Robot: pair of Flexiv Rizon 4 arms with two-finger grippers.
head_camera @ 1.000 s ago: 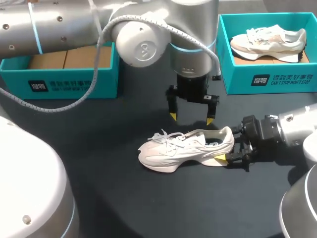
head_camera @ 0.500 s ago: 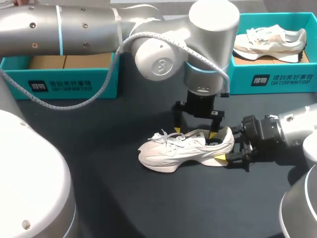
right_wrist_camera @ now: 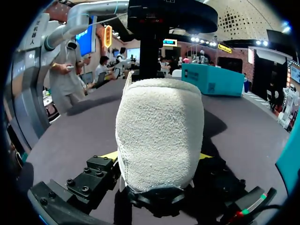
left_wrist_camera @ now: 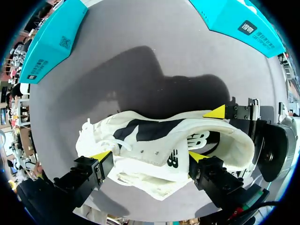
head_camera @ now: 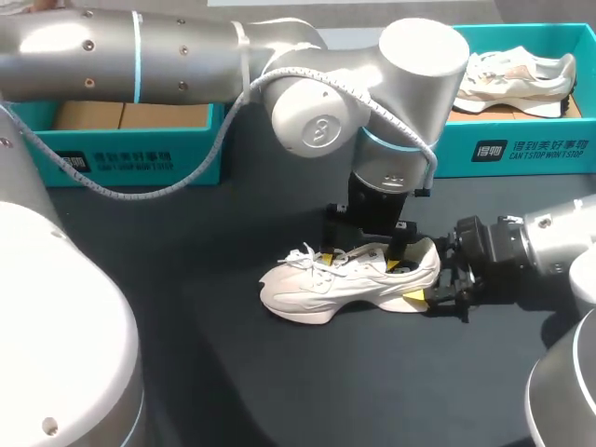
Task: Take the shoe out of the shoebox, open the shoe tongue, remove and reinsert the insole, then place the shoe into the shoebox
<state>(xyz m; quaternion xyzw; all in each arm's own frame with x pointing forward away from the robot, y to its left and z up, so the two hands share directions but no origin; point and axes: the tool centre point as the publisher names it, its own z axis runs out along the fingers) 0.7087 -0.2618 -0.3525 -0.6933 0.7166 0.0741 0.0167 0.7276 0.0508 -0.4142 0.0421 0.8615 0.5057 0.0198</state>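
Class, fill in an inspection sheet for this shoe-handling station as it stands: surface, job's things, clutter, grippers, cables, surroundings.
Surface: dark table.
Job's things: white shoe on its sole on the table, outside both boxes; left shoebox shows brown card inside; right shoebox holds a second shoe.
Clutter: nothing seen.
Grippers: left gripper open, fingers down at the shoe, one by the laces, one nearer the heel; right gripper shut on the heel.
Cables: grey cable loops off the left arm, across the left shoebox in the head view.
Surroundings: nothing seen reaching over the table.
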